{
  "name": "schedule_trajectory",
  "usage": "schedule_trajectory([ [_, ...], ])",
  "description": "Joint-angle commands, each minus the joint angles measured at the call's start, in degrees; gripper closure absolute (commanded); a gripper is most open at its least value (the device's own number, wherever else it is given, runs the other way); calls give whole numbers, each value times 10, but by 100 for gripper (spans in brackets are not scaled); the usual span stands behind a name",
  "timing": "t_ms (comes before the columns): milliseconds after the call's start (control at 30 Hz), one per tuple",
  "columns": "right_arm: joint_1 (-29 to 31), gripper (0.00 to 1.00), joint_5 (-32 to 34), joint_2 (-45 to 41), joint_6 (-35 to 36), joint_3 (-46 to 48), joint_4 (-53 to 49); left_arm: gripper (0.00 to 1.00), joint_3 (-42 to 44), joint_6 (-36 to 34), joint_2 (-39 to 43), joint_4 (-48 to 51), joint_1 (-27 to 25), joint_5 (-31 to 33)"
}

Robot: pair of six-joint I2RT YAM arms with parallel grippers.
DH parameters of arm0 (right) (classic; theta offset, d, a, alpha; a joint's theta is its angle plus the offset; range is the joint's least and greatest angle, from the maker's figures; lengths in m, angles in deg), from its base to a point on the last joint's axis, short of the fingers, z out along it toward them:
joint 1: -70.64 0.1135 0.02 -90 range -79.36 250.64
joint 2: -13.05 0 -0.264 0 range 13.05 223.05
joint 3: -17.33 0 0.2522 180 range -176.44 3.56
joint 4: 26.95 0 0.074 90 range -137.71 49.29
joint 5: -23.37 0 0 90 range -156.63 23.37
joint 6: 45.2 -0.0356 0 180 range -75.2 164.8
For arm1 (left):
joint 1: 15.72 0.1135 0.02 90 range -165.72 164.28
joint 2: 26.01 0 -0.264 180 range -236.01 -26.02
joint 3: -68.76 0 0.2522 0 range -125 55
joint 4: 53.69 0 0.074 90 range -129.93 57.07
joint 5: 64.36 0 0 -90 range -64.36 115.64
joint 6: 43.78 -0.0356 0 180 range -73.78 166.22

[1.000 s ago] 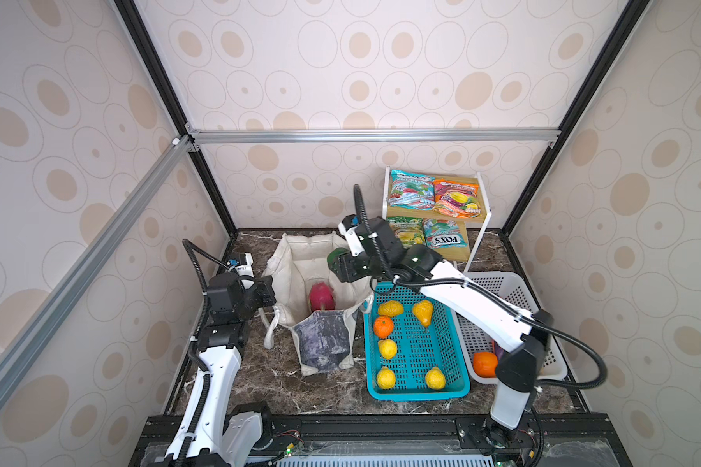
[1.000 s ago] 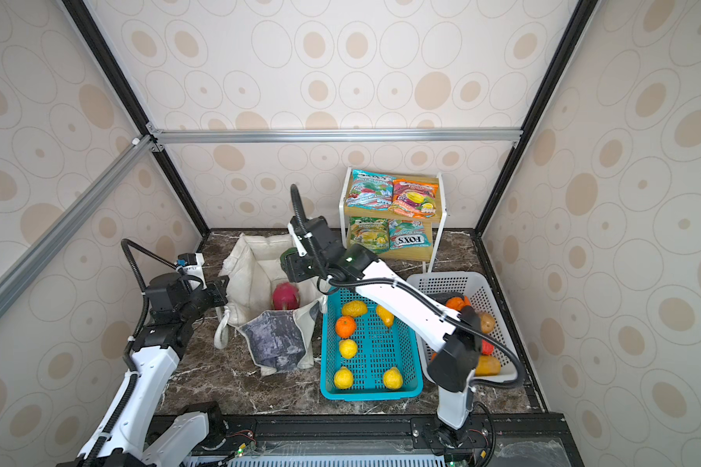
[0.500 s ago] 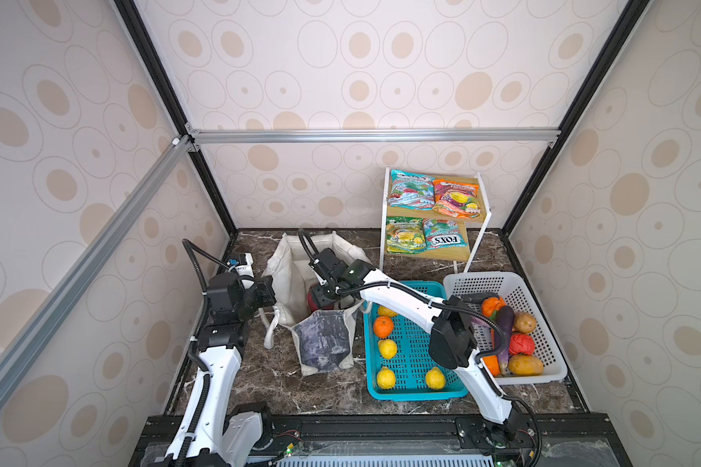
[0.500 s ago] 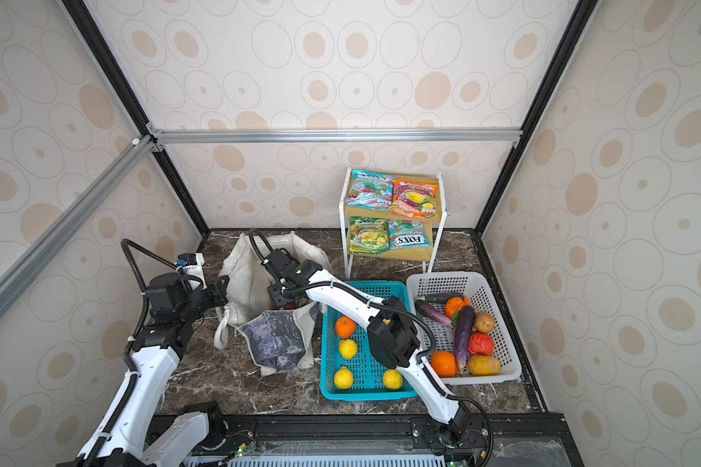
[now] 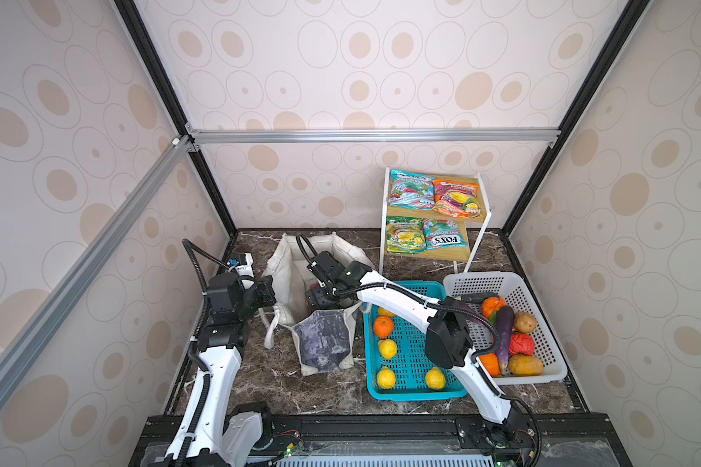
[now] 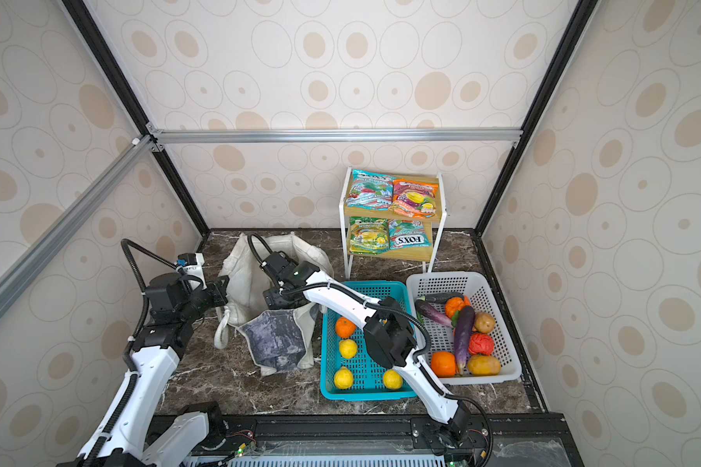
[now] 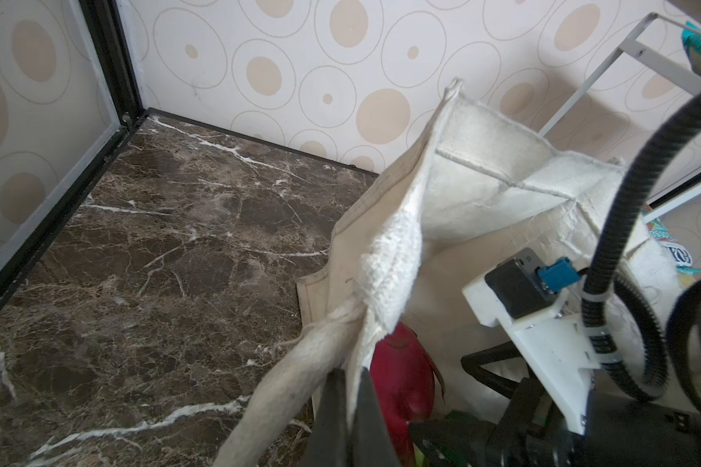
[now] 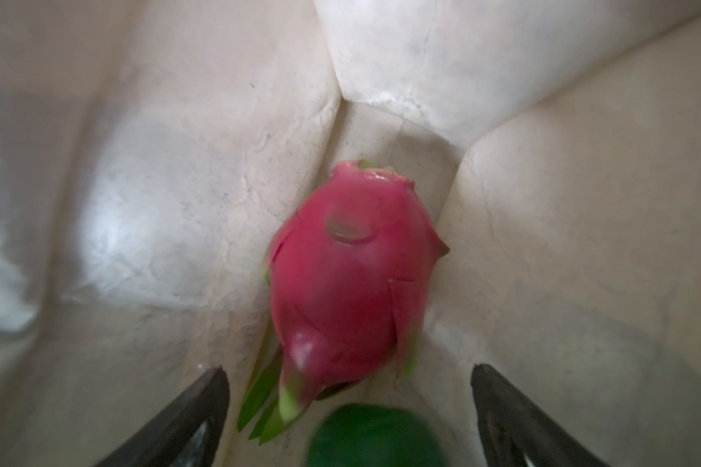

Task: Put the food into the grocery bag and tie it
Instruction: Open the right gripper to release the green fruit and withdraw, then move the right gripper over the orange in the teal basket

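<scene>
The off-white grocery bag (image 5: 284, 263) (image 6: 239, 263) stands open at the left of the floor, its dark print (image 5: 324, 343) facing front. My left gripper (image 5: 273, 292) (image 7: 353, 404) is shut on the bag's rim (image 7: 393, 250) beside a strap handle. My right gripper (image 5: 315, 298) (image 8: 349, 370) is down inside the bag, open. A pink dragon fruit (image 8: 349, 275) (image 7: 401, 376) lies on the bag's bottom. A blurred dark green fruit (image 8: 373, 436) sits loose between the open fingers, which stand apart from it.
A teal basket (image 5: 413, 394) with an orange (image 5: 382, 326) and lemons stands right of the bag. A white basket (image 5: 543, 376) holds an eggplant (image 5: 504, 335) and other produce. Snack packets (image 5: 434, 198) lie on a two-tier shelf (image 5: 478, 238) at the back.
My right gripper carried the green fruit from above the bag's right side down into the bag, then opened and let it go. The left gripper kept its hold on the rim.
</scene>
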Motion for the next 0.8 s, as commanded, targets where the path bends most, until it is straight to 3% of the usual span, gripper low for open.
schedule_trajectory([
  [0, 13, 0, 10, -64, 15, -46, -17, 100, -2, -4, 11, -9, 3, 0],
  [267, 22, 0, 57, -178, 12, -7, -38, 100, -3, -4, 9, -5, 3, 6],
  [500, 22, 0, 179, -310, -89, 68, -112, 100, -3, -5, 8, -2, 3, 9],
  [633, 16, 0, 171, -421, -17, 214, -89, 100, -3, -5, 10, -4, 3, 8],
  [767, -4, 0, 163, -536, -39, 438, 8, 100, -3, -4, 9, -4, 3, 6],
])
